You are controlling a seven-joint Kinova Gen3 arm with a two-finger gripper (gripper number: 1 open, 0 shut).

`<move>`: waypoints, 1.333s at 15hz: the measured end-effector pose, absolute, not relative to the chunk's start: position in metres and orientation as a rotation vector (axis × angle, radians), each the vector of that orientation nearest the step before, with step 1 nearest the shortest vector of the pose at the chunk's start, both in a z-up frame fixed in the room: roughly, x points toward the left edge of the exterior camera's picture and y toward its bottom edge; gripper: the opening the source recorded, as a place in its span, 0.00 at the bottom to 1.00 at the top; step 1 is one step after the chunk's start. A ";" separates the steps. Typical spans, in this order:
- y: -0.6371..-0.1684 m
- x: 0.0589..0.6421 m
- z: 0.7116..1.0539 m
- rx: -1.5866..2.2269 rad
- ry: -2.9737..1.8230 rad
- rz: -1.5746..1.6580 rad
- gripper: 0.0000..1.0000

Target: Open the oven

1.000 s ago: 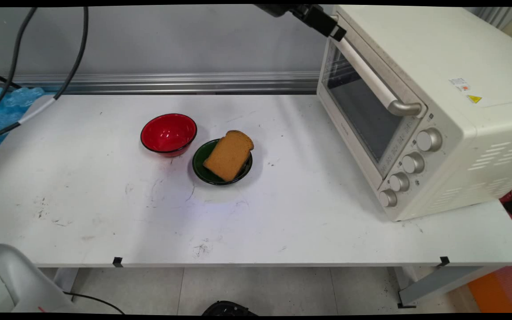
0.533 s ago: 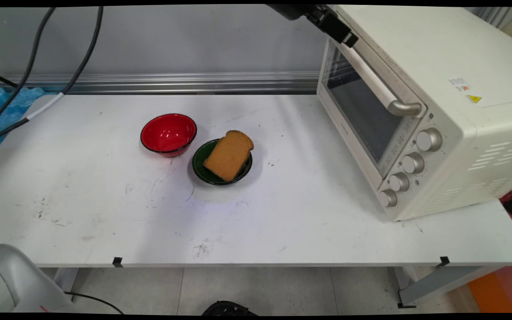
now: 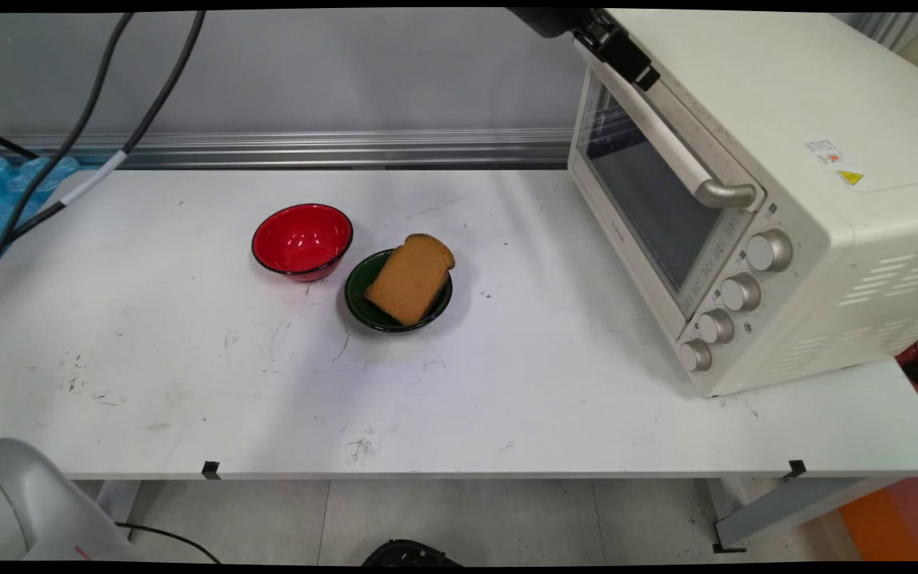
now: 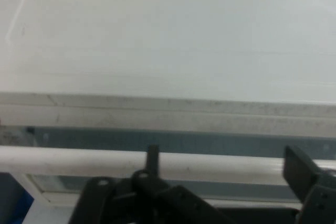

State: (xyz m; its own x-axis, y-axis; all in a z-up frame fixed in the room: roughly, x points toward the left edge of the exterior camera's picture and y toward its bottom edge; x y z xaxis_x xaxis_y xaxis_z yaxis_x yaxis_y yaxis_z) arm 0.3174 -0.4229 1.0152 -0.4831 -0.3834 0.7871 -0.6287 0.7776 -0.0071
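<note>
On the white table [image 3: 188,383], near the middle, a slice of brown bread [image 3: 409,279] leans in a green bowl [image 3: 359,299]. A red bowl [image 3: 302,239] stands just beside it, touching or almost touching. To the right stands a cream toaster oven [image 3: 786,104] with its glass door [image 3: 642,199] closed. The gripper [image 3: 626,57] is at the far upper end of the door's handle [image 3: 666,143]. In the hand view its fingers [image 4: 298,167] are spread apart, and the pale bar runs across just beyond them; I cannot tell if they touch it. I judge the bar stiff, smooth and somewhat slippery, best taken across its width near the middle.
</note>
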 end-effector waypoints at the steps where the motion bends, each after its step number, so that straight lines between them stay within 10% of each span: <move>1: -0.424 0.315 1.016 0.750 -2.142 0.377 0.00; 20: -0.450 0.275 1.012 0.764 -2.242 0.391 0.00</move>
